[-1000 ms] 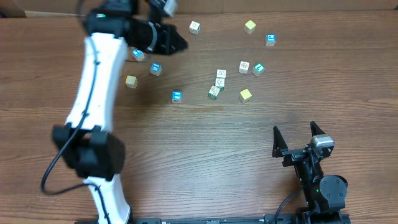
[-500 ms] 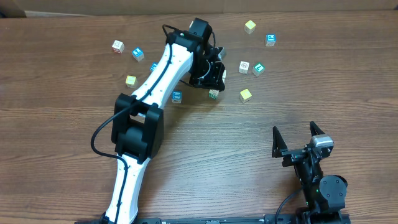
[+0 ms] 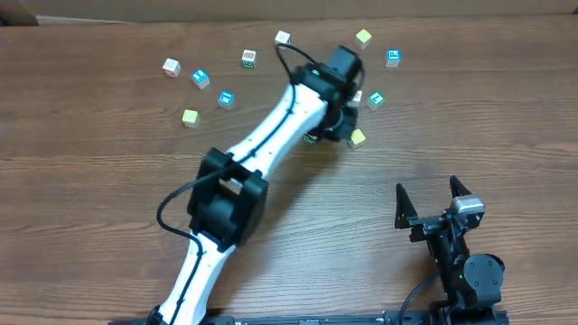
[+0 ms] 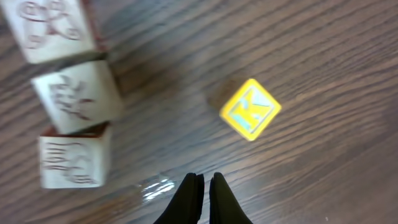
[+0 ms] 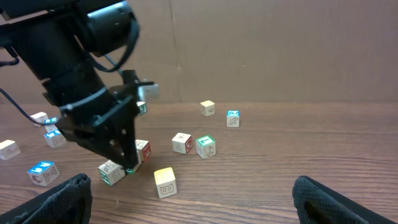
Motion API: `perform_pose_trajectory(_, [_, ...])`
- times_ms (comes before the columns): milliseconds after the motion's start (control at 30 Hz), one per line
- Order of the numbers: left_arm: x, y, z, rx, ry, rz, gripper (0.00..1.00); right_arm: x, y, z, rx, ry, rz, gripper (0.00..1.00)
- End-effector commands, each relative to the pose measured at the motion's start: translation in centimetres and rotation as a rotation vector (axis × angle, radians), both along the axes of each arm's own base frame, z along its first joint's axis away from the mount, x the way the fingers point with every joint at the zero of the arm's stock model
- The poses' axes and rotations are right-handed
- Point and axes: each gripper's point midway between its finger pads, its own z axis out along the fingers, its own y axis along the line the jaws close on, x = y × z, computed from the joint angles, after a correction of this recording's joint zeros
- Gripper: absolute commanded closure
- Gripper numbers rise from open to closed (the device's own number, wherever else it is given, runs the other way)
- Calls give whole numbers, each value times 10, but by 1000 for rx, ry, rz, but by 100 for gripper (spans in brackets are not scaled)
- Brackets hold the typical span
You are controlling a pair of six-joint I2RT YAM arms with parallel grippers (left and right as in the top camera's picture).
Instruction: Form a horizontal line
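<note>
No row of four cubes shows; the small cubes lie scattered. My left gripper is shut and empty, low over the table in the middle cluster. Just right of it lies a yellow cube. Three white printed cubes lie in a column to the left in the left wrist view. A white cube and a teal-faced cube lie behind. A blue cube and a yellow cube lie at the far right. My right gripper is open and empty near the front edge.
More cubes lie at the far left: white ones, blue ones and a yellow one. The left arm stretches diagonally across the table's middle. A cardboard wall stands behind.
My left arm has come down and a little right to the middle cluster, beside the yellow cube. The right arm has not moved.
</note>
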Motion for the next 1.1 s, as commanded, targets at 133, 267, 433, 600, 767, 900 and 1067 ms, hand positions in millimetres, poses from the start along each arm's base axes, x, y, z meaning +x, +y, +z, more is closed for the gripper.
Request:
perform_pose_trajectory(133, [5, 11, -23, 125, -83, 68, 96, 0, 1, -1, -3, -9, 2, 0])
perform_pose_trajectory(267, [13, 25, -34, 176, -120, 94, 96, 0, 1, -1, -3, -9, 2, 0])
perform_pose_trajectory(433, [29, 53, -38, 235, -154, 149, 96, 0, 1, -1, -3, -9, 2, 0])
perform_pose_trajectory(600, [45, 85, -37, 275, -154, 213, 96, 0, 1, -1, -3, -9, 2, 0])
perform_pose_trajectory(767, [61, 118, -37, 280, -144, 303, 96, 0, 1, -1, -3, -9, 2, 0])
perform_pose_trajectory(900, [67, 134, -39, 245, -110, 345, 96, 0, 1, -1, -3, -9, 2, 0])
perform_pose_trajectory(1067, [64, 127, -41, 163, -52, 337, 93, 0, 1, -1, -3, -9, 2, 0])
